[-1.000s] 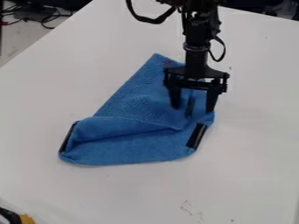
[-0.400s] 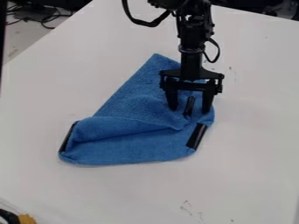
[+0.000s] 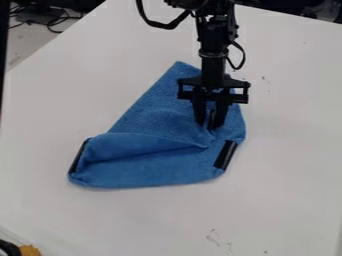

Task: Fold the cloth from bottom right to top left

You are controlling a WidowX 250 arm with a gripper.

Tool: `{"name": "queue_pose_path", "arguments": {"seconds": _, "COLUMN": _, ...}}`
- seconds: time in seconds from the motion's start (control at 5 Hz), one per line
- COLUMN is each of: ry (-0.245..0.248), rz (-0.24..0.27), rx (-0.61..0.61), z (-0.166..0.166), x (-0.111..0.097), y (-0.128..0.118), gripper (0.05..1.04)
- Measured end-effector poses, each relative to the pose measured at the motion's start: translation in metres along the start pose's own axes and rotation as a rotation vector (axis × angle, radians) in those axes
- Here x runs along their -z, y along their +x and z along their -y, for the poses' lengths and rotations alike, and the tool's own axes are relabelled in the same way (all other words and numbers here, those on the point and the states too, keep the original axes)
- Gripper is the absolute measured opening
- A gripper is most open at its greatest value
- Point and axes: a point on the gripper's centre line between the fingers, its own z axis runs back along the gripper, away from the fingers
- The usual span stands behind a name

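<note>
Looked first at the gripper (image 3: 208,124): pointed down over the right-hand part of the cloth (image 3: 150,115). Fingers (image 3: 200,111) apart by a narrow gap, with blue visible between. Found a black strip (image 3: 212,120) upright in that gap, nearer to the finger on the right of the view. Cannot tell about contact between strip and fingers, nor about any grip on fabric.

Traced upward from there to the wide black crossbar of the gripper, then to the arm (image 3: 214,55), entering from the top edge of the view, with a black cable (image 3: 243,57) looped at its right side.

Recorded cloth as blue, lying on the white table (image 3: 280,190), below and around the fingertips in the view. Tapered to a point at upper left of the gripper; wider toward the bottom. Noted a raised, rumpled fold across the lower part, from the left side to just below the fingers. Logged a second black strip (image 3: 226,155) at the lower right edge, slanted, and a dark edge strip (image 3: 78,157) at the lower left side.

Farther out: small dark marks on table; black-and-yellow object (image 3: 28,250) at the bottom left corner; dark cables (image 3: 57,21) beyond the table, upper left.
</note>
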Motion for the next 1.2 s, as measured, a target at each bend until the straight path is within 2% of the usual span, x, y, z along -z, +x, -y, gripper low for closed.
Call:
{"name": "queue_pose_path", "arguments": {"seconds": 0.2, "ry": -0.001, "rz": 0.001, "rx": 0.011, "z": 0.0, "x": -0.001, "y": 0.001, "gripper": 0.178}}
{"name": "queue_pose_path", "arguments": {"seconds": 0.4, "ry": 0.006, "rz": -0.007, "rx": 0.021, "z": 0.0, "x": -0.002, "y": 0.001, "gripper": 0.086}}
{"name": "queue_pose_path", "arguments": {"seconds": 0.6, "ry": 0.028, "rz": -0.01, "rx": 0.026, "z": -0.003, "x": -0.006, "y": -0.001, "gripper": 0.07}}
{"name": "queue_pose_path", "arguments": {"seconds": 1.0, "ry": 0.042, "rz": 0.067, "rx": 0.034, "z": -0.007, "x": -0.05, "y": -0.002, "gripper": 0.069}}
{"name": "queue_pose_path", "arguments": {"seconds": 1.2, "ry": 0.046, "rz": 0.099, "rx": -0.006, "z": -0.024, "x": -0.067, "y": 0.003, "gripper": 0.069}}
